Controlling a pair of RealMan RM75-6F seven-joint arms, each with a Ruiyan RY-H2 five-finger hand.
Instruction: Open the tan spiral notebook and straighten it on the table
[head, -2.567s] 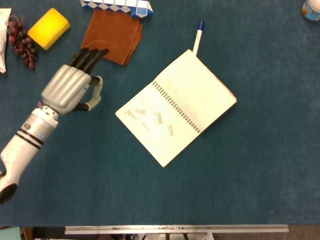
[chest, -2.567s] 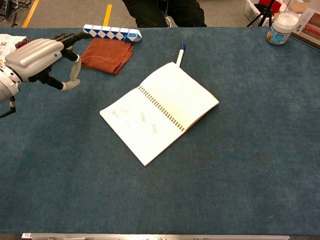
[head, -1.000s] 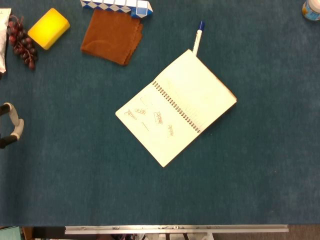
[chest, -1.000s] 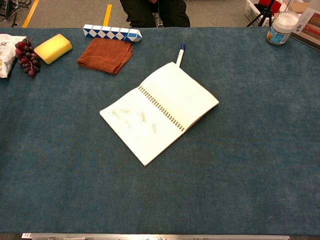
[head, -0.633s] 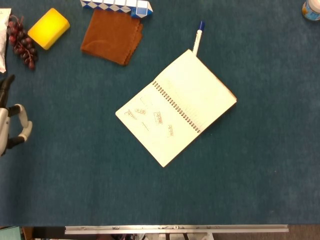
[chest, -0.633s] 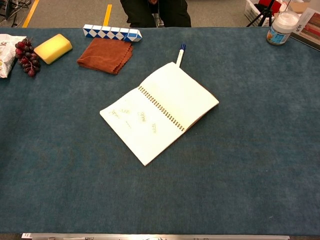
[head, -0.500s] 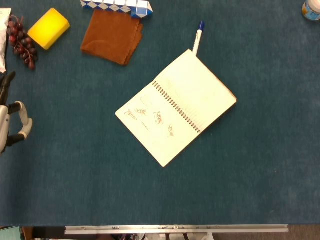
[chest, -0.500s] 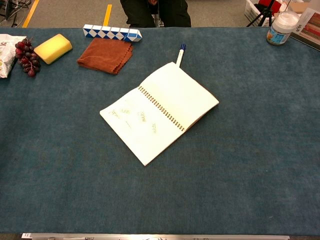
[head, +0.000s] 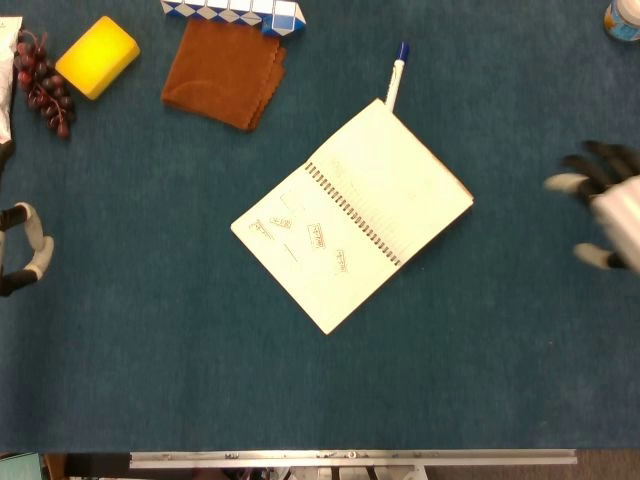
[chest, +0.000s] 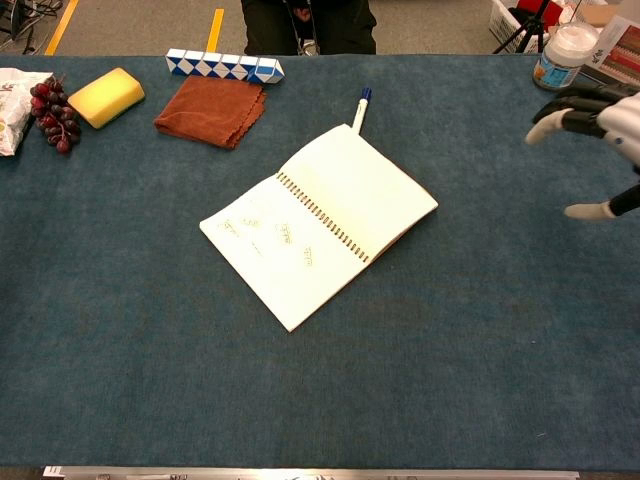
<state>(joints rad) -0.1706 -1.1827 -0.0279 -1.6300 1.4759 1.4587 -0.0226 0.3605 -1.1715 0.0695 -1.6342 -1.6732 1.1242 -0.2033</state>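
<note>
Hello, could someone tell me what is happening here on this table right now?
A two-armed robot works on a tan spiral notebook, which already lies open but skewed on the blue table. Nothing touches it. The right hand hovers, fingers spread, at the right edge; the left hand barely shows at the left edge.

Spiral notebook (head: 351, 216), open flat, askew, mid-table

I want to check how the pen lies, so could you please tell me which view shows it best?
The head view: it looks straight down on the pen, showing its blue cap, white barrel and lower end meeting the notebook corner. The chest view shows the same pen smaller and foreshortened.
</note>
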